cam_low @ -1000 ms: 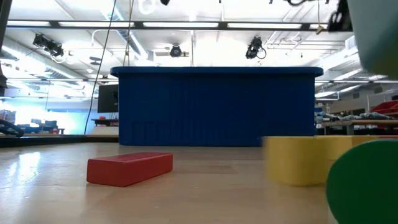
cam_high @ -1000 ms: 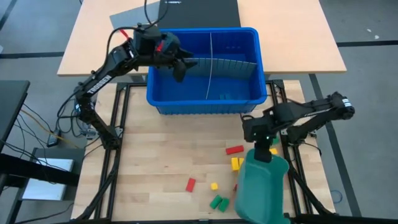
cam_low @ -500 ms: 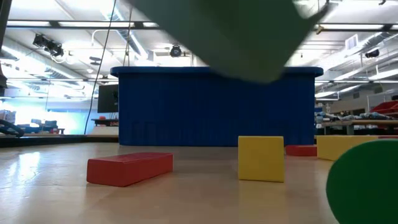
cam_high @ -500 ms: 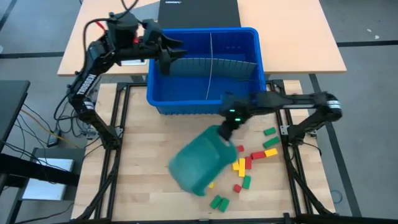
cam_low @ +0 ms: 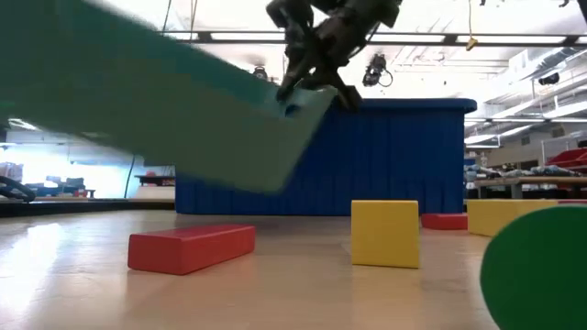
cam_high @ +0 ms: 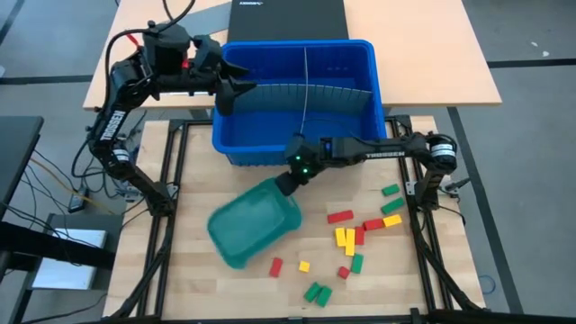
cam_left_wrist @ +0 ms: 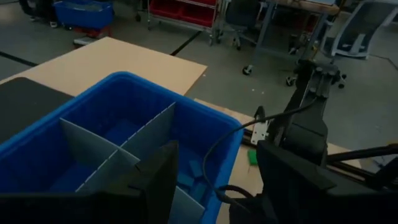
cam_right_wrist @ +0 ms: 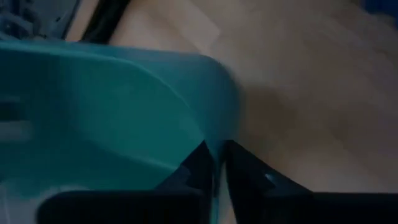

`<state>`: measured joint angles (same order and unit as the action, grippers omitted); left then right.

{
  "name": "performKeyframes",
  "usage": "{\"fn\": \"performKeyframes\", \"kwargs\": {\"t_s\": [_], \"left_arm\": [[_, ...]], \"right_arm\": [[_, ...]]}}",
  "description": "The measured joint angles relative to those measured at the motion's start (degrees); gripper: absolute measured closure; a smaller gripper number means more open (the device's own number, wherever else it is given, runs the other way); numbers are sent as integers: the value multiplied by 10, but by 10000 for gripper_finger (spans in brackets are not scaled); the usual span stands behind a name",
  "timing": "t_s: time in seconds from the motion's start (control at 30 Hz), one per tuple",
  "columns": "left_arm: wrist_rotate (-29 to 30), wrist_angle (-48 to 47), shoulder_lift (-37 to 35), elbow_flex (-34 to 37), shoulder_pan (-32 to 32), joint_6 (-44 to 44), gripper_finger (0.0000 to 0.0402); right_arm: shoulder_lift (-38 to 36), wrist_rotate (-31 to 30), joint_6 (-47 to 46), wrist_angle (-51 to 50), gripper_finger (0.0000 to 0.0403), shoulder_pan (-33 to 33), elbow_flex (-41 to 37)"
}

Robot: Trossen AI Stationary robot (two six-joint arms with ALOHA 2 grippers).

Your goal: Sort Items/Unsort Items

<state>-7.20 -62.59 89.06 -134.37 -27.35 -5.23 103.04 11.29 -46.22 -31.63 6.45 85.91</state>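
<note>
Small red, yellow and green blocks lie scattered on the wooden table (cam_high: 225,288), right of centre, among them a red one (cam_high: 339,217), a yellow one (cam_high: 342,238) and a green pair (cam_high: 316,292). The low view shows a red block (cam_low: 191,248) and a yellow one (cam_low: 385,234) flat on the wood. My right gripper (cam_high: 286,183) is shut on the teal tray (cam_high: 252,220), just in front of the blue bin (cam_high: 297,148). My left gripper (cam_high: 236,85) stands open above the bin's far left corner, with nothing between its fingers (cam_left_wrist: 155,180). My right gripper holds the teal tray by the rim at one corner (cam_right_wrist: 217,140). One finger (cam_right_wrist: 198,163) is inside the tray and one (cam_right_wrist: 242,167) outside, with the wall between them. The fingers slant down from the table's right side. The tray hangs tilted; the held end (cam_low: 292,110) is clear of the table.
The blue bin has grey dividers (cam_left_wrist: 115,152) and some blue pieces (cam_left_wrist: 186,180) inside. It stands at the table's far edge, close behind my right gripper. A light wooden desk (cam_high: 432,54) lies beyond it. Black frame rails (cam_high: 171,207) run along the table's left and right sides.
My right gripper has swung the tray from the table's near right toward the left and the bin, rolling and tipping it. Blocks have spilled out and now lie scattered at the right. My left gripper has drawn back above the bin toward the far left and risen.
</note>
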Motion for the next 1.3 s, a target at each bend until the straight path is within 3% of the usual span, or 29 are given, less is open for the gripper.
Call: {"fn": "performKeyframes", "kwargs": {"t_s": [0.37,0.5,0.7,0.8,0.9,1.1,1.3], "left_arm": [[0,-1,0,0,0,4,179],[-7,-42,0,0,0,15,179],[-17,-152,0,0,2,36,179],[-19,-150,1,0,12,36,179],[-23,-93,1,11,33,36,186],[-57,-19,0,55,63,46,215],[-61,5,3,127,86,33,239]], "right_arm": [[-5,-10,48,-27,247,14,53],[-13,21,133,-61,216,20,93],[-67,50,313,-278,225,1,164],[-99,45,393,-358,243,-30,141],[-134,46,417,-370,252,-58,79],[-190,70,318,-304,247,-92,-86],[-198,68,68,-203,213,-149,-198]]}}
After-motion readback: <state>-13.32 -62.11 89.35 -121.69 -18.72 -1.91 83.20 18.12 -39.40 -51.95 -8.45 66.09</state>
